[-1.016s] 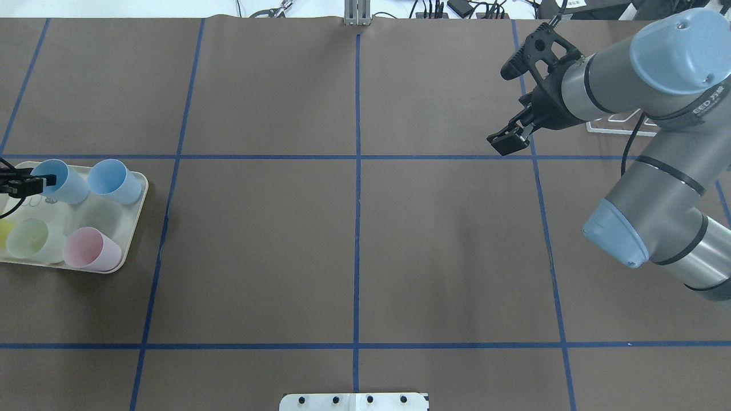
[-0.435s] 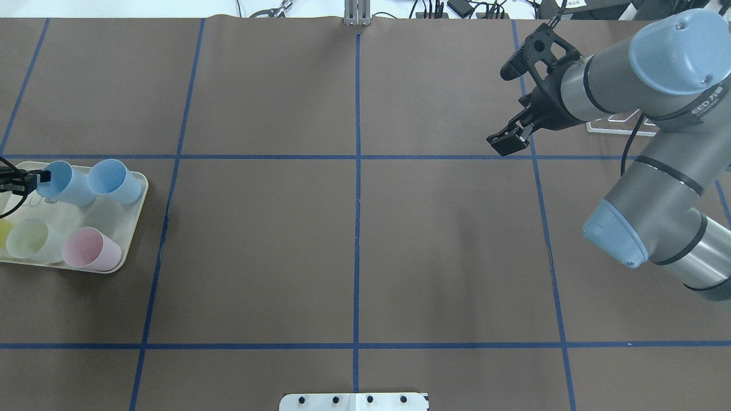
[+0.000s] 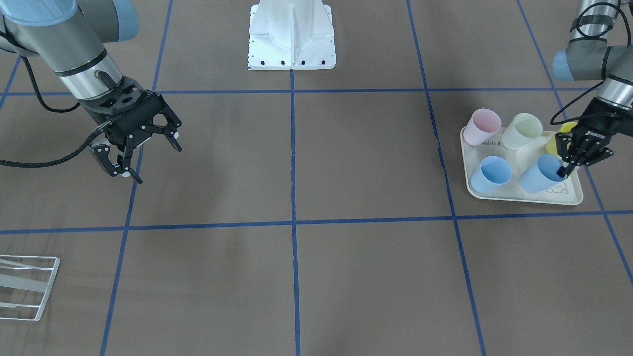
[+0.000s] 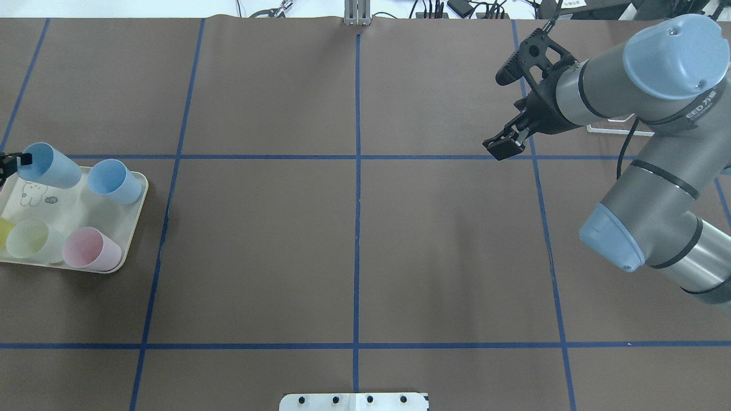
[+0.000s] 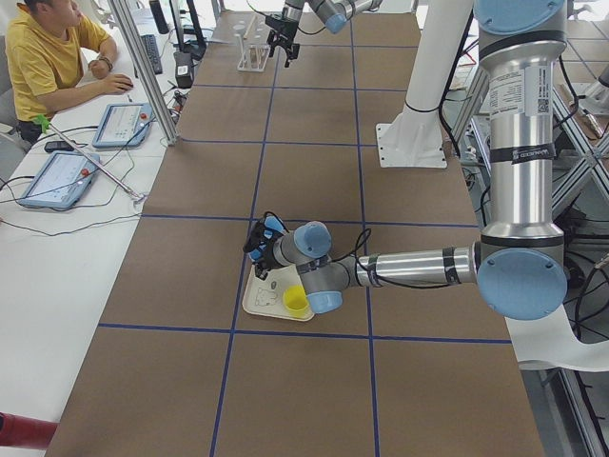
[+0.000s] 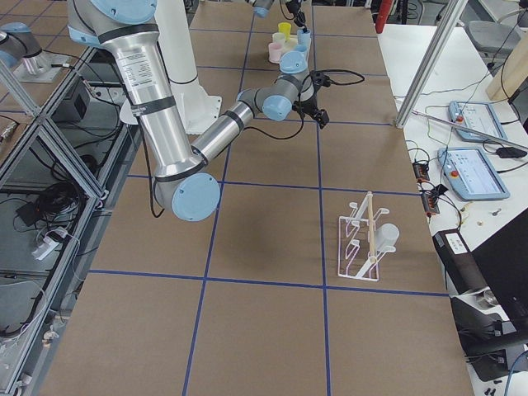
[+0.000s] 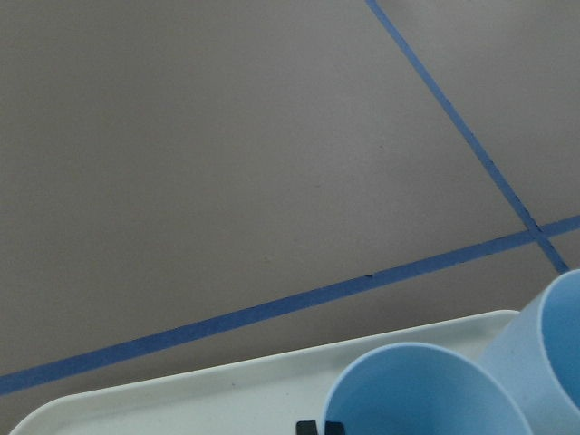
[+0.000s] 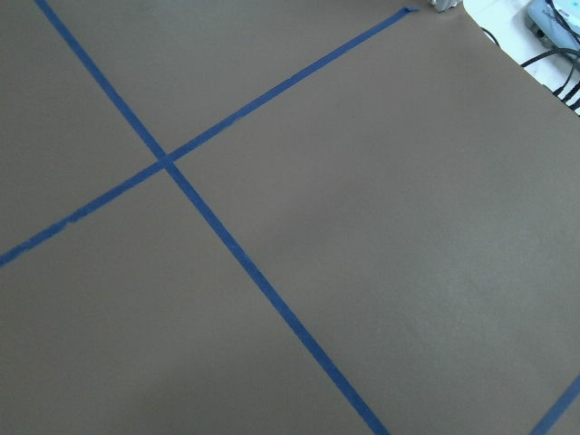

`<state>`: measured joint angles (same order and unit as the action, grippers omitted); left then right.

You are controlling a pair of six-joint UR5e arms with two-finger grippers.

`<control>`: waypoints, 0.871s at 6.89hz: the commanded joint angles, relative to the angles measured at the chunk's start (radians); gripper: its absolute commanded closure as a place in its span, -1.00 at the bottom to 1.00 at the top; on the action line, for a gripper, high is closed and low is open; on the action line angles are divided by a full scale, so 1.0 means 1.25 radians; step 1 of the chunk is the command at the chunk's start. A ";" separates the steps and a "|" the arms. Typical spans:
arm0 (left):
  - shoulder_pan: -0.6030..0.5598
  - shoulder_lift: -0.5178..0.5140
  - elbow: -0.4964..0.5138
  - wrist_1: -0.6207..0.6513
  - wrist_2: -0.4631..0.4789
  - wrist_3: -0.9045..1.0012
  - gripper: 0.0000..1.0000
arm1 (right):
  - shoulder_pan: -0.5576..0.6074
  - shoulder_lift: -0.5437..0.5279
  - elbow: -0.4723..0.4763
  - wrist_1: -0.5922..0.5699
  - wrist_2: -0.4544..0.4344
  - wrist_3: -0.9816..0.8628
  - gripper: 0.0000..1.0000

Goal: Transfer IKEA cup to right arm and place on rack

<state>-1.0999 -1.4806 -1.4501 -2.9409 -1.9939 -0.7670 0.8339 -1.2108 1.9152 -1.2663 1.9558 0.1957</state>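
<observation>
My left gripper (image 3: 568, 165) is shut on the rim of a pale blue IKEA cup (image 3: 539, 174), one finger inside it. The cup (image 4: 48, 165) hangs tilted above the far corner of the cream tray (image 4: 74, 202). The left wrist view shows its open mouth (image 7: 426, 390) just above the tray edge. The right arm's gripper (image 3: 148, 158) hangs open and empty above the table, far from the cup; from overhead the gripper (image 4: 499, 111) is at the far right. The white wire rack (image 3: 24, 287) stands beyond it near the table edge and is partly behind the arm in the overhead view (image 4: 617, 123).
On the tray stand a second blue cup (image 4: 114, 181), a pink cup (image 4: 91, 248), a green cup (image 4: 31, 240) and a yellow cup (image 3: 564, 138). The white robot base (image 3: 292, 34) is at mid table. A person (image 5: 48, 57) sits at a side desk.
My left gripper has closed on the blue cup and begun to lift it, uncovering the rabbit print. The right arm has shifted only slightly.
</observation>
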 commanded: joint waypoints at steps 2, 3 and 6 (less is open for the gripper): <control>-0.077 -0.021 -0.138 0.097 -0.168 -0.019 1.00 | -0.053 -0.002 -0.039 0.185 -0.001 0.040 -0.98; -0.076 -0.027 -0.188 0.095 -0.206 -0.120 1.00 | -0.078 -0.007 -0.053 0.262 -0.001 0.053 -0.98; 0.029 -0.103 -0.347 0.091 -0.218 -0.507 1.00 | -0.192 0.042 -0.087 0.413 -0.062 0.111 -0.98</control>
<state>-1.1456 -1.5801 -1.8167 -2.8266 -2.2722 -1.2627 0.6602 -1.1993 1.8155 -0.7963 1.9149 0.3030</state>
